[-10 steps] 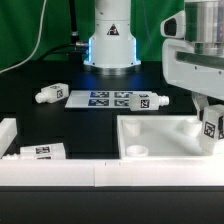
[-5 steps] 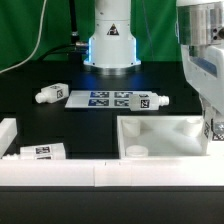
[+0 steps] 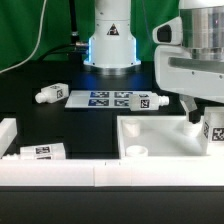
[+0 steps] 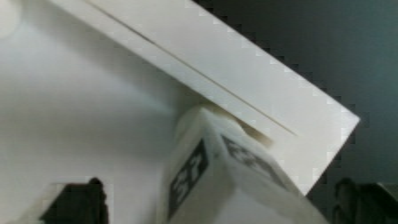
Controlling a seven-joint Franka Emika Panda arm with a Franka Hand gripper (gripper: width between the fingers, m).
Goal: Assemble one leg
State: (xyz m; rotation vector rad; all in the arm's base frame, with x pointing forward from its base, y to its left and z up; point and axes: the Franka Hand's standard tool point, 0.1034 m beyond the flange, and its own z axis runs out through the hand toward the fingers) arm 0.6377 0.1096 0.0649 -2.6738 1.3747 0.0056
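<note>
My gripper (image 3: 209,127) is at the exterior view's right and is open around a leg (image 3: 214,128), a white stubby peg with a square tag. The leg stands upright at the right inner corner of the white tabletop tray (image 3: 160,130). In the wrist view the leg (image 4: 222,172) sits between my two dark fingers (image 4: 79,200), close against the tray's raised rim (image 4: 214,70). Three more legs lie loose: one (image 3: 50,95) left of the marker board, one (image 3: 153,100) at its right end, one (image 3: 40,151) at the front left.
The marker board (image 3: 105,98) lies flat behind the tray. The robot base (image 3: 110,40) stands at the back centre. A white rail (image 3: 60,172) runs along the table's front edge, with a white block (image 3: 6,132) at the far left.
The arm's wrist body has shifted right and then back toward the exterior view's left. The leg has been released at the tray's right corner.
</note>
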